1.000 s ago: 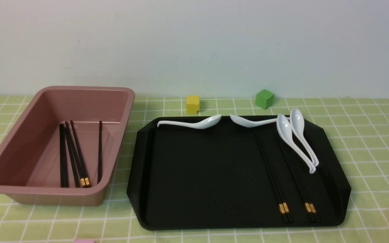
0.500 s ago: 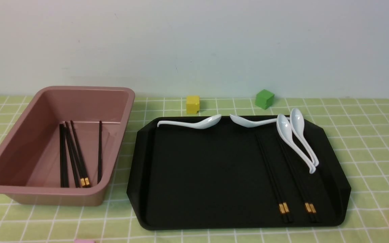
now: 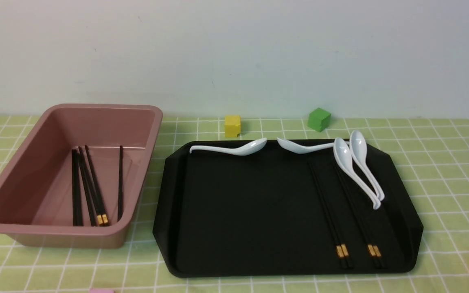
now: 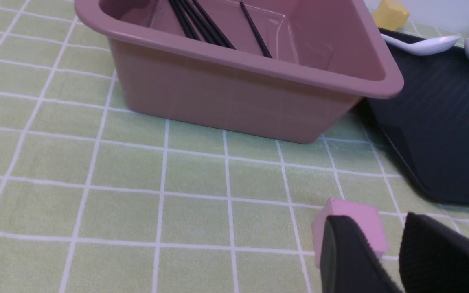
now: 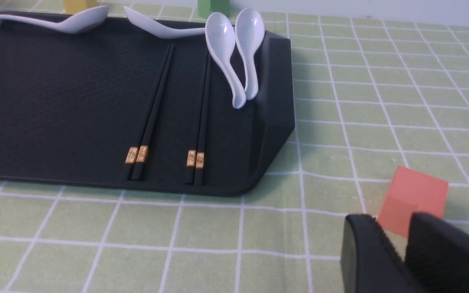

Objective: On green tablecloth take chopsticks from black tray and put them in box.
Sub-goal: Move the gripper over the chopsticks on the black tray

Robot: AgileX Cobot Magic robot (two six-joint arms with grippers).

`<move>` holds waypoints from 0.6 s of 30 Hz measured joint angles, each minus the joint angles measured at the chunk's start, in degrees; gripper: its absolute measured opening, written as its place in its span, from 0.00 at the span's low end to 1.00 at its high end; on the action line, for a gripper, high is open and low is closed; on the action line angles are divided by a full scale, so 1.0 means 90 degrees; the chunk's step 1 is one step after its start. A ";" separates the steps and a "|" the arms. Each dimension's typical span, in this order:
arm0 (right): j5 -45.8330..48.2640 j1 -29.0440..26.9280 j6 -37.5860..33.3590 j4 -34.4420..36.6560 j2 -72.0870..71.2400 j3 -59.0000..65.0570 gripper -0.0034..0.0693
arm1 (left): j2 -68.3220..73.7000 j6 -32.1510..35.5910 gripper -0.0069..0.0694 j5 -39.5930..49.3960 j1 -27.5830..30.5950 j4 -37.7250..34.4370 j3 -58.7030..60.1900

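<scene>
1. Parting their fingers around nothing, the left gripper [image 4: 376,217] and right gripper [image 5: 390,217] are apparently awaiting a pick.
2. Lower right of the front view, four chopsticks [image 3: 345,250] are lying paired in the black tray [image 3: 250,211], probably easing grasping.
3. At left, the box [image 3: 67,241] is collecting other sticks [image 3: 120,183].
4. Upper right, spoons [image 3: 343,156] are possibly hampering lifting.

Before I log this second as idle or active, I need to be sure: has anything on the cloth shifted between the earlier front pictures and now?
Nothing visibly changed in the front view. The box, the black tray, the chopsticks in both and the white spoons stayed as they were.
</scene>
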 joint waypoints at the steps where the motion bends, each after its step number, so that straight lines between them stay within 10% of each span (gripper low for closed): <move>1: 0.0000 0.0000 0.0000 0.0000 0.0000 0.0000 0.30 | 0.0000 0.0000 0.38 0.0000 0.0000 0.0000 0.0000; 12: -0.0184 0.0000 0.1905 0.4049 0.0000 0.0034 0.32 | 0.0000 0.0000 0.38 0.0000 0.0000 0.0000 0.0000; 18: -0.0508 0.0000 0.1835 0.4855 0.0000 -0.0083 0.32 | 0.0000 0.0000 0.40 0.0000 0.0000 0.0000 0.0000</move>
